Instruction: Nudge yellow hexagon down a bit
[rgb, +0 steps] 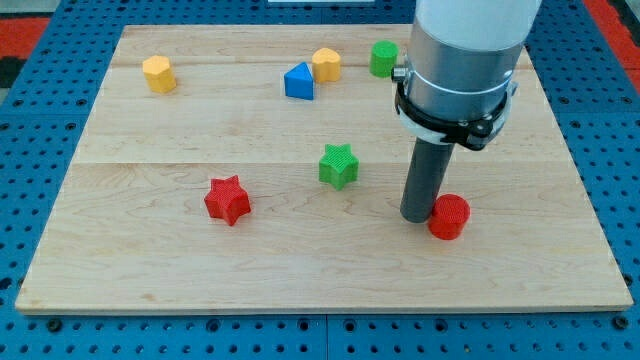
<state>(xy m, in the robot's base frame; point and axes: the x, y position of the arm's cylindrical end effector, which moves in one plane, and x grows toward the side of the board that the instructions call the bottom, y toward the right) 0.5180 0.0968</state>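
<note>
You have no containers here — every block sits loose on the wooden table (200, 140), a pale plank board lying on a blue perforated surface (30, 100).

Count seven blocks: two yellow, two green, two red, one blue. The yellow hexagon (158, 74) sits near the view's top left, well apart from the rest. The other yellow block (326, 64) touches the blue triangle (299, 82) at the top centre, with the green cylinder (383, 58) just beside them. The green star (339, 165) and red star (227, 200) lie mid-table.

Your tool is a bare rod holding nothing — my tip (416, 217) rests against the red cylinder (449, 216), far from the yellow hexagon.
</note>
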